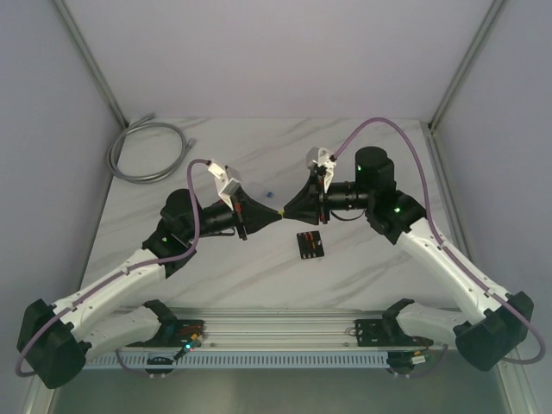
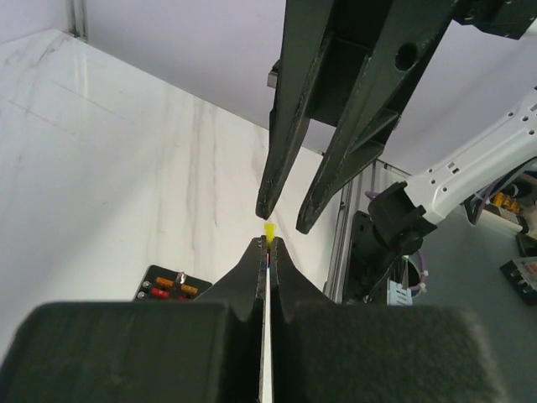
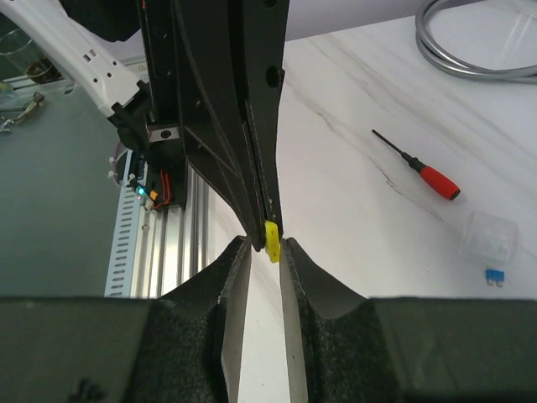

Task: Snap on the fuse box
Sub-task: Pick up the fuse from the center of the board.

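The fuse box (image 1: 309, 246), a small black square with red and orange fuses in its slots, lies flat on the marble table just in front of the two grippers; the left wrist view shows it below (image 2: 168, 285). Both grippers meet tip to tip above the table. My left gripper (image 1: 276, 212) (image 2: 269, 242) is shut on a tiny yellow fuse (image 2: 270, 231) that sticks out past its tips. My right gripper (image 1: 287, 210) (image 3: 267, 243) faces it with its jaws apart. The yellow fuse (image 3: 272, 239) sits in the gap between them, close to the right-hand finger.
A red-handled screwdriver (image 3: 428, 176), a small clear square cover (image 3: 491, 239) and a blue fuse (image 3: 495, 275) lie on the table beyond the grippers. A coiled grey cable (image 1: 147, 151) rests at the back left. The aluminium rail (image 1: 276, 332) runs along the near edge.
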